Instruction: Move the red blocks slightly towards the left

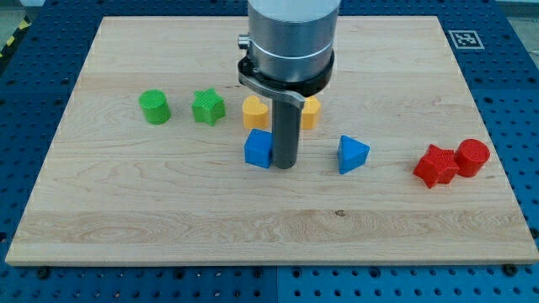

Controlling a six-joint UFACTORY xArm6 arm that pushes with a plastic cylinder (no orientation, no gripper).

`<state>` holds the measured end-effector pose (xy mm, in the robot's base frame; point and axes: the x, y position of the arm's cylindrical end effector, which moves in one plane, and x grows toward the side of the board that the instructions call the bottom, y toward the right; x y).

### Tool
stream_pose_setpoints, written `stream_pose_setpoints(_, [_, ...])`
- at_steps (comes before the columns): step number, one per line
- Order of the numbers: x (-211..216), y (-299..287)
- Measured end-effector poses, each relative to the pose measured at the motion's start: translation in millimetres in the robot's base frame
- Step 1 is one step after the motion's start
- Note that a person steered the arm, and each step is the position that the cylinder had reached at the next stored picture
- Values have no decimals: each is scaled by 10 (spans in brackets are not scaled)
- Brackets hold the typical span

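ITEM: push step, red pair, leftward nudge.

- My tip [284, 165]: bare rod, no jaws, so nothing to clench or release; holding nothing. Rests on board [168, 219] mid-view, just beside blue cube [258, 149] on its right side; touching or not, can't tell.
- Task items: red star block [435, 166] and red cylinder [472, 157], well to tip's right, near board's right edge, touching each other, cylinder on far side of star from tip.
- Other stock: blue triangular block [353, 154] between tip and reds; yellow block [255, 111] just above-left of tip, second yellow block [311, 111] above-right, partly hidden by arm; green cylinder [155, 108] and green star block [207, 107] well to left.

Method (judgement): tip sits on wrong side of reds. Route round pair, pref. below blue triangle, w/o clipping it. Get to right of cylinder, line up w/ pair's shared axis, push left short and slow. Cylinder should drive star ahead; off-centre contact risks pair splitting or cylinder rolling off star. Stop early: "slightly" only, keep well short of blue triangle.
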<state>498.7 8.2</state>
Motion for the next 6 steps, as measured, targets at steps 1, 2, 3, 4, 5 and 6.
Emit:
stream_pose_setpoints(1, [0, -176])
stream_pose_setpoints(2, [1, -173])
stream_pose_setpoints(3, [220, 175])
stream_pose_setpoints(4, [563, 776])
stream_pose_setpoints(5, [578, 1385])
stream_pose_setpoints(6, [447, 1738])
